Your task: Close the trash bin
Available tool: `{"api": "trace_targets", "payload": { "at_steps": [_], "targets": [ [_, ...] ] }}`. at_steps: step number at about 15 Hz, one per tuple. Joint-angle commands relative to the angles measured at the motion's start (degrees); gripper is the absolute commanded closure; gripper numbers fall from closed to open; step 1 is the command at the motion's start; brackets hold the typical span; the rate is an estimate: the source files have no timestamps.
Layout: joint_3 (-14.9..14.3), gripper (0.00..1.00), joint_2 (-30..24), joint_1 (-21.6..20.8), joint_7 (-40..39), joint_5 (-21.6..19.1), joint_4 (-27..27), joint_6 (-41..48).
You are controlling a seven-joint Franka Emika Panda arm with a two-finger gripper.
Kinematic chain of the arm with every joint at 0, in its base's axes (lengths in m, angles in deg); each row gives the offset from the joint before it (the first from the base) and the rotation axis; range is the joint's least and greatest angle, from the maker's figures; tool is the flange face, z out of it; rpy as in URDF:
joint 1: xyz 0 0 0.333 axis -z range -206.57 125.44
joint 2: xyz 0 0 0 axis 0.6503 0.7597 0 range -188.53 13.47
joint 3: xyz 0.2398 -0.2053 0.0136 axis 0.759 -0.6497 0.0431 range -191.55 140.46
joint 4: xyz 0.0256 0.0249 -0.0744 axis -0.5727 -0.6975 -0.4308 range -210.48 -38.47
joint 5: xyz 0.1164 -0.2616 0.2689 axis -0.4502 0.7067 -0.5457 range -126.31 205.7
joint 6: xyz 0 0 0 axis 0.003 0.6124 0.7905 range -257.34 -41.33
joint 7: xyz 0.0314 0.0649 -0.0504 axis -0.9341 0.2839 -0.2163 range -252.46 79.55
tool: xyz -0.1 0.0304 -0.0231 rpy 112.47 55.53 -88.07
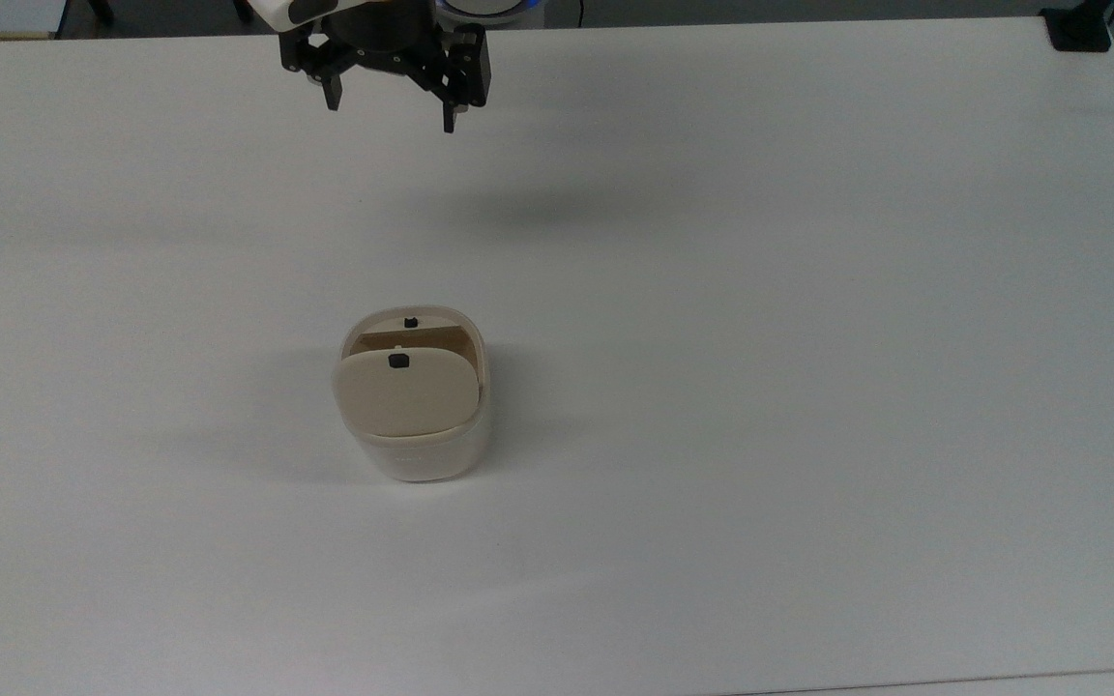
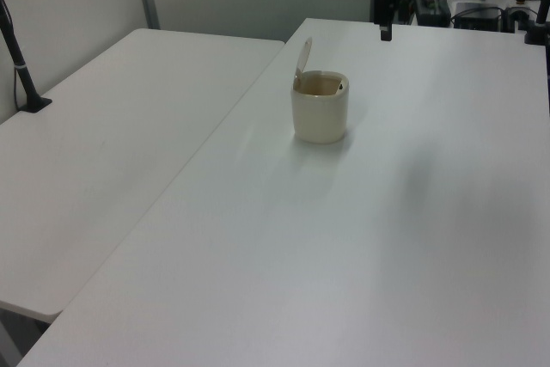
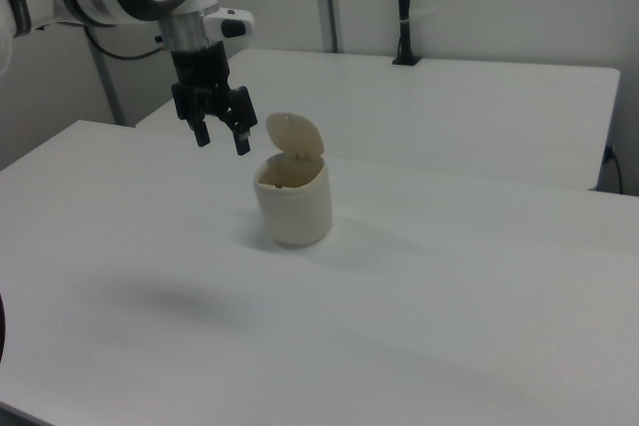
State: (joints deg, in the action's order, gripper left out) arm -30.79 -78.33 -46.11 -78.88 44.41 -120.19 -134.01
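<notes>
The cream-white trash bin (image 1: 419, 447) (image 2: 320, 112) (image 3: 294, 203) stands on the white table with its beige lid (image 1: 406, 393) (image 2: 303, 54) (image 3: 294, 135) hinged up nearly upright, leaving the bin's mouth uncovered. A small black button (image 1: 397, 361) shows on the lid. My gripper (image 1: 388, 114) (image 3: 221, 141) hangs open high above the table, far from the bin toward the top view's upper edge and slightly left of it. In the right view it is to the left of the lid at about lid height. Nothing is between its fingers.
The white table (image 1: 808, 290) spreads wide around the bin. A second white table (image 2: 112, 109) adjoins it on the left view's left. A black clamp (image 1: 1077, 29) sits at the top view's upper right corner. Black posts (image 3: 402, 7) stand on the far table.
</notes>
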Motion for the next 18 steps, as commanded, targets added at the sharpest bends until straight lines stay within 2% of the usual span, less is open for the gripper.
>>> {"api": "trace_targets", "payload": {
  "at_steps": [1,2,5,8,9,10,15,18],
  "targets": [
    [-0.21,0.08,-0.58,-0.52,-0.54,1.09,-0.60,0.36],
    [-0.21,0.18,-0.58,-0.43,-0.54,1.09,-0.60,0.35],
    [-0.30,0.39,-0.58,-0.26,-1.86,1.09,-0.51,0.35],
    [-0.47,0.69,-0.58,-0.17,-2.04,1.00,-0.51,0.18],
    [-0.47,0.80,-0.58,-0.17,-1.86,0.74,-0.51,-2.26],
    [-0.47,0.86,-0.58,-0.08,-1.86,0.65,-0.51,-4.37],
    [-0.47,0.89,0.91,-0.17,-1.77,0.13,-0.51,-11.49],
    [-0.47,0.90,2.05,-0.17,-1.07,0.12,-0.51,-20.71]
  ]
}}
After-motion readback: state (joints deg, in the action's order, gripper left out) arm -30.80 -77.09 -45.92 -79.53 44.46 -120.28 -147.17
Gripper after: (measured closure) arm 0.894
